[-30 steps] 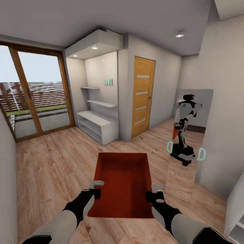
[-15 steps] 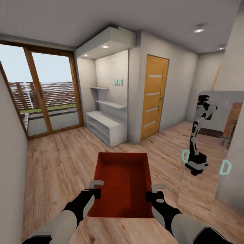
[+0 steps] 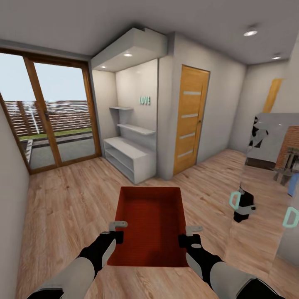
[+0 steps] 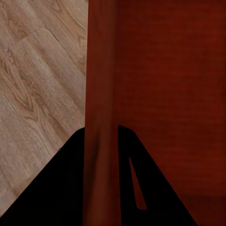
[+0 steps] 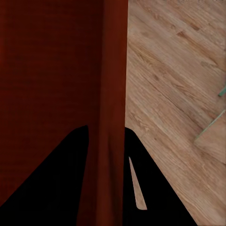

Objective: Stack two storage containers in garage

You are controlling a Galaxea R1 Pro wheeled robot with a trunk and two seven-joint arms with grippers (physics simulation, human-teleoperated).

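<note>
While camera panned rightward, storage container (image 3: 151,224) unchanged between both claws.

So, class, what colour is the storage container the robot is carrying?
Orange-red, inside and out. The storage container shows best in the head view.

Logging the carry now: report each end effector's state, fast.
Left end effector: closed on the storage container's left wall.
Right end effector: closed on its right wall.

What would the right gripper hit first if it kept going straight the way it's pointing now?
The right gripper is clamped on the side wall of the orange-red open-topped storage container, so that wall lies along its line; beyond it probably comes the light wood plank floor.
</note>
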